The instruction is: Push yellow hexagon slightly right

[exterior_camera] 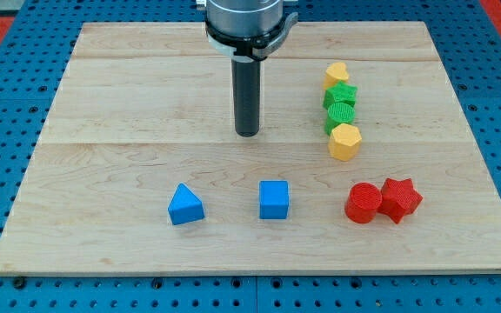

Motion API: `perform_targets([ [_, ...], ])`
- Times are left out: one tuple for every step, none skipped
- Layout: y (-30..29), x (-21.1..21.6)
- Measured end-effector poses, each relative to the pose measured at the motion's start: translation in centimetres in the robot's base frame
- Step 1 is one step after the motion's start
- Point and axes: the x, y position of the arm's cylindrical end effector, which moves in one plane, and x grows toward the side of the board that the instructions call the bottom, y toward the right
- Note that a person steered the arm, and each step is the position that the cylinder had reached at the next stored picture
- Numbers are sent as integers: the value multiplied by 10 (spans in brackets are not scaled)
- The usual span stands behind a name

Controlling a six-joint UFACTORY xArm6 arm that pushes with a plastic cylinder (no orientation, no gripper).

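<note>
Here, on the pale wooden tabletop point(146, 96), my tip point(247, 133) rests well to the view's left of the yellow hexagon point(344, 142), touching no block; this end effector is a plain rod, holding nothing. The hexagon ends a tight column, under two green blocks point(340, 106) and a yellow heart point(337, 74). Nearer the view's bottom sit a blue triangle point(185, 205), a blue cube point(274, 200), a red cylinder point(364, 203) and a red star point(399, 199).

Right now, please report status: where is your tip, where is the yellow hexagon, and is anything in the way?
My tip left of the yellow hexagon, apart. Hexagon touches a green block above it. Nothing between; right side open.
</note>
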Motion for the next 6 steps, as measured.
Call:
perform_targets([
  [0,9],
  [4,16],
  [44,20],
  [60,27],
  [83,29],
  [123,29],
])
